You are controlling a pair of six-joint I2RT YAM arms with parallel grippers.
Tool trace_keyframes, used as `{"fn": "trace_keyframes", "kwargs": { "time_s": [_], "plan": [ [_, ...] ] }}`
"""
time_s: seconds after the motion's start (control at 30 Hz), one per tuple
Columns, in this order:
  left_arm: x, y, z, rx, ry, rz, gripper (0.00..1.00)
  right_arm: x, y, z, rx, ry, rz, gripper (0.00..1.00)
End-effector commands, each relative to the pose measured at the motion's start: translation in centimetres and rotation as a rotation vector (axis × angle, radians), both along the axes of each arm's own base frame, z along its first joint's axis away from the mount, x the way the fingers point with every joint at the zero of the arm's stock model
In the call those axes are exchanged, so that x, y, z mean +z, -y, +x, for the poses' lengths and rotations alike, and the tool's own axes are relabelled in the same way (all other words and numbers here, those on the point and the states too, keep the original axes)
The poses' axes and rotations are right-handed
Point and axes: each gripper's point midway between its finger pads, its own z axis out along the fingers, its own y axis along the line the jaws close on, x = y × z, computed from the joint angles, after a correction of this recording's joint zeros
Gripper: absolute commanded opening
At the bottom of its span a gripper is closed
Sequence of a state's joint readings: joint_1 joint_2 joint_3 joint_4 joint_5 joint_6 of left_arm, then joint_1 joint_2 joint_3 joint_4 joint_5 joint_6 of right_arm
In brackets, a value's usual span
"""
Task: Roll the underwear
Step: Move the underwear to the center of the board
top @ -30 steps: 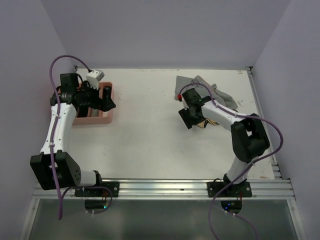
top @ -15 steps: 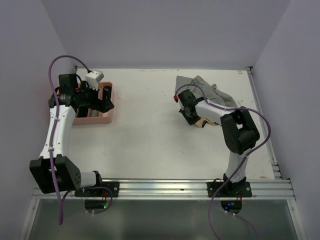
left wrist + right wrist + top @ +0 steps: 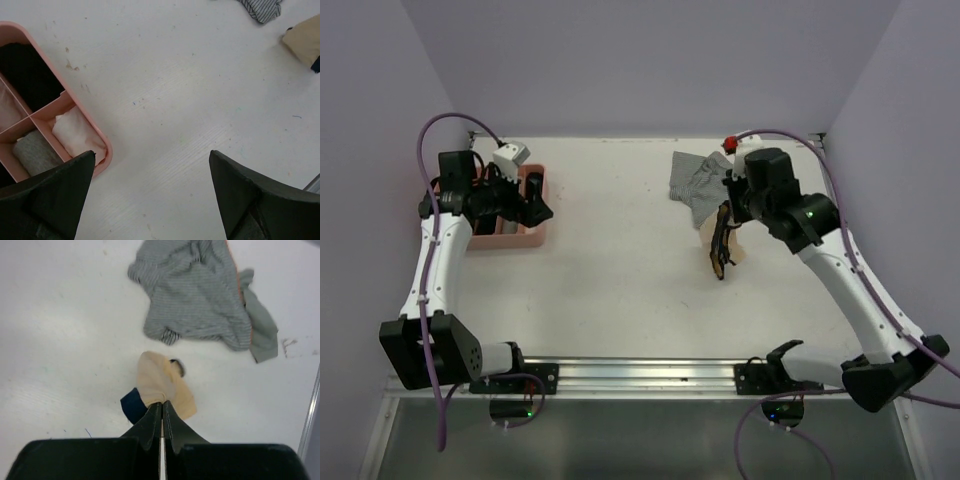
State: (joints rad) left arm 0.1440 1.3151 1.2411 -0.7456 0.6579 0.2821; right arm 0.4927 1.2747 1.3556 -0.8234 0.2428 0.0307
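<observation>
The right hand (image 3: pixel 161 411) pinches limp beige underwear (image 3: pixel 157 377) beside crumpled grey striped underwear (image 3: pixel 200 295); the left hand (image 3: pixel 152 156) gapes wide

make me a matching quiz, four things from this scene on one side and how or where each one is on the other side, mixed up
Things:
1. beige underwear
2. grey striped underwear
3. pink tray
4. left gripper

States:
a. open, holding nothing
b. lying crumpled, untouched
c. pinched in the right gripper
d. rolled pieces in its compartments

Pairs: 1-c, 2-b, 3-d, 4-a
</observation>
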Motion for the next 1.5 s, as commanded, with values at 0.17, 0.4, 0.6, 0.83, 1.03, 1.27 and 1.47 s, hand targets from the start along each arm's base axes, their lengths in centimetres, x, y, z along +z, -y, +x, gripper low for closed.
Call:
{"fn": "trace_keyframes", "kwargs": {
  "time_s": [0.17,0.4,0.6,0.83,1.03,1.27,1.47],
  "plan": [
    [1.8,1.6,0.0,-0.097,0.141,-0.066,1.00,5.9,-5.2,-1.6,0.193,-0.028,0.217,0.00],
    [-0.6,3.0,-2.9,-0.244,0.161,-0.064,0.94,6.5,-9.8,-1.6,0.270,-0.049,0.323,0.00],
    [-4.5,4.6,-6.9,-0.429,0.260,-0.046,0.89,1.0,-9.2,-0.6,0.170,-0.127,0.264,0.00],
    [-9.6,7.7,-10.1,-0.571,0.381,0.039,0.75,-0.9,-8.5,0.5,0.082,-0.124,0.237,0.00],
    [-11.1,13.1,-10.3,-0.733,0.603,0.201,0.67,-1.8,-7.3,1.7,-0.006,-0.120,0.179,0.00],
    [-11.8,21.1,-9.1,-0.940,0.716,0.292,0.52,-4.0,-6.5,2.7,-0.079,-0.169,0.165,0.00],
    [-11.9,25.1,-7.7,-1.026,0.770,0.299,0.49,-4.5,-6.0,3.2,-0.104,-0.184,0.189,0.00]
  ]
}}
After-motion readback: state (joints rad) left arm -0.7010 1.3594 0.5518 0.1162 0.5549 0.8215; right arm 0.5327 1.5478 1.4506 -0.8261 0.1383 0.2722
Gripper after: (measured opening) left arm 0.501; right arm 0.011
